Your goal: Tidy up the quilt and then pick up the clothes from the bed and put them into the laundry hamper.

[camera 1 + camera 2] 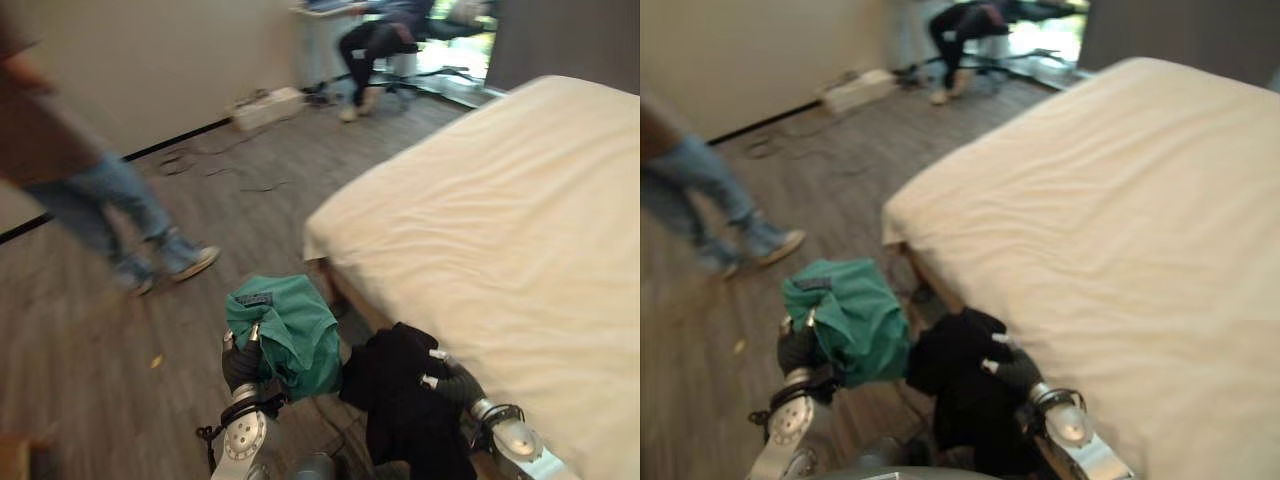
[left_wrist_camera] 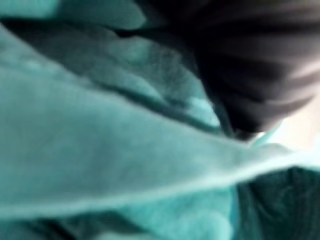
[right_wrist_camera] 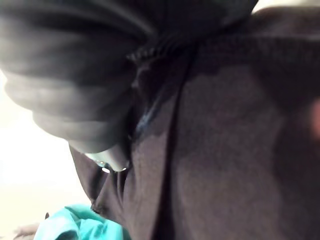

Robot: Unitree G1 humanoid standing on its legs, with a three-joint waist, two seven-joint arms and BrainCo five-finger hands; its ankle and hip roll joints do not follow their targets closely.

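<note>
Clothes, two garments in all, are both held up off the bed: a green garment (image 1: pixel 285 335) bunched in the left hand (image 1: pixel 241 362), whose fingers curl into the cloth, and a black garment (image 1: pixel 405 395) hanging from the right hand (image 1: pixel 448 378), whose fingers are closed on its folds. In the left wrist view the green cloth (image 2: pixel 100 150) lies right against the hand's dark ribbed cover (image 2: pixel 250 60); in the right wrist view the black cloth (image 3: pixel 225 150) drapes past the right hand's cover (image 3: pixel 70 75), with a corner of green cloth low beside it. The two garments hang side by side, touching or nearly so, over the grey wood floor (image 1: pixel 110 340) just off the near corner of the bed (image 1: pixel 500 220). One bed, covered by a smooth cream quilt (image 1: pixel 1120 210) with only faint creases, lies on the robot's right. Two persons are present: one in blue jeans (image 1: pixel 100 210) walks across the floor to the left, well apart from the hands; one sits on a chair (image 1: pixel 385 40) by the far wall. A white box with cables beside it stands on the floor near the wall
</note>
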